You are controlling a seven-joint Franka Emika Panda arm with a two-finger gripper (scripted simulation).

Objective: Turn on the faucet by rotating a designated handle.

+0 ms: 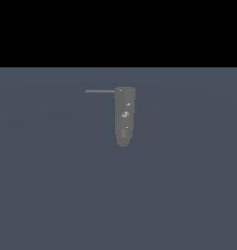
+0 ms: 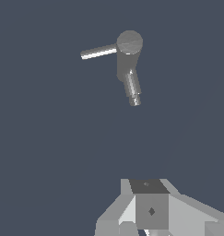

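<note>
The blue-grey bench [image 1: 51, 185] fills most of both views. On it, mid-scene in the exterior view, stands the grey faucet [image 1: 124, 116], its thin handle [image 1: 100, 91] jutting from the wider end toward the exterior view's left. The pincer [image 2: 150, 230] sits well apart from the faucet – fingertips cut off, so released or clenched, I cannot tell.

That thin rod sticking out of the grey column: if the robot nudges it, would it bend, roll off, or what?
The handle looks straight and even, so it is probably stiff rather than bendy. It joins the faucet at the wider end, so a push would likely swing it around that joint, not roll it away. Being thin and smooth-looking, it might slip off the claw.
</note>
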